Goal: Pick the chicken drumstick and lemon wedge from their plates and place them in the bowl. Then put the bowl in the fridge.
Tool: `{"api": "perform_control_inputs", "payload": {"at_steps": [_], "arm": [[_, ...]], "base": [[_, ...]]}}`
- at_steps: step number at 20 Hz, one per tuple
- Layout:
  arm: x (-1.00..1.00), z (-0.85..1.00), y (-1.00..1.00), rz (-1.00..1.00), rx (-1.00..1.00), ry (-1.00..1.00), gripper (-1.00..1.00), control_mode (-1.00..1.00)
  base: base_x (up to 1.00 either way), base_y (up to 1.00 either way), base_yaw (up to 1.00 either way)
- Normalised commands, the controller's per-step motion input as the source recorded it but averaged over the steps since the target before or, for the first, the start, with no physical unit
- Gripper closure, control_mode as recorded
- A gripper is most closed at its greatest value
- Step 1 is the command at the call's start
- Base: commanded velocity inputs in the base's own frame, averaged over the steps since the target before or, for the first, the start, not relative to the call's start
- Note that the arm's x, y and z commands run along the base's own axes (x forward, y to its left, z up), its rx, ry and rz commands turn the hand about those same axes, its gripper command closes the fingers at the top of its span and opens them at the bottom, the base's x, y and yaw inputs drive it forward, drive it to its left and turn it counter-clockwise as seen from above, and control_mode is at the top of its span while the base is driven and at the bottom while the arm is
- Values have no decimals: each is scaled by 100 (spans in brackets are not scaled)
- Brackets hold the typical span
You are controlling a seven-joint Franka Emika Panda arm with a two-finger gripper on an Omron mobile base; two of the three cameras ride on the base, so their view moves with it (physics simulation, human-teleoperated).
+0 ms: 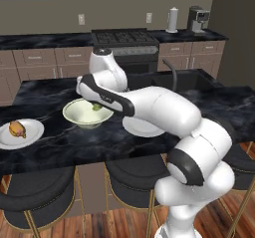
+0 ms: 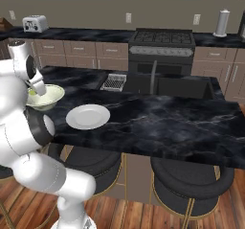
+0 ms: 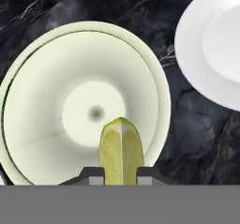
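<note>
Hand (image 3: 120, 177) was clamped on the lemon wedge (image 3: 121, 149), finger tips (image 3: 95, 175) pressed to both its sides, pointed end sticking out past them. In the hand view the wedge hung over the bowl (image 3: 56, 78), covering its inside toward 6 o'clock; a small dark spot sat at the bowl's centre.

Left base view: one plate (image 1: 35, 132) with the chicken drumstick (image 1: 18, 128) sat near the front edge of the black marble surface (image 1: 50, 95), at 9 o'clock from the bowl and apart from it. Second plate (image 1: 142, 127) was just beside the bowl at 3 o'clock, partly behind the forearm; right base view showed nothing on it.

Three dark round stools (image 1: 37, 202) were tucked under the surface's near edge. Further back: sink with black faucet (image 1: 172, 72), then the stove (image 1: 127, 40) against the back wall.
</note>
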Motion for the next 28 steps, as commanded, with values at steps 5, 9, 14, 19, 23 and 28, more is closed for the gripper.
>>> {"api": "perform_control_inputs", "payload": {"at_steps": [5,9,14,19,23,28], "arm": [[15,-18,17,1,0,2,100,-100],[10,-21,8,4,0,7,100,-100],[2,-25,1,4,0,10,100,-100],[2,-22,0,4,0,9,100,-100],[12,-9,0,4,0,1,100,-100],[15,-9,2,2,0,0,100,-100]], "base": [[0,0,0],[0,0,0],[0,0,0],[0,0,0],[0,0,0],[0,0,0]]}}
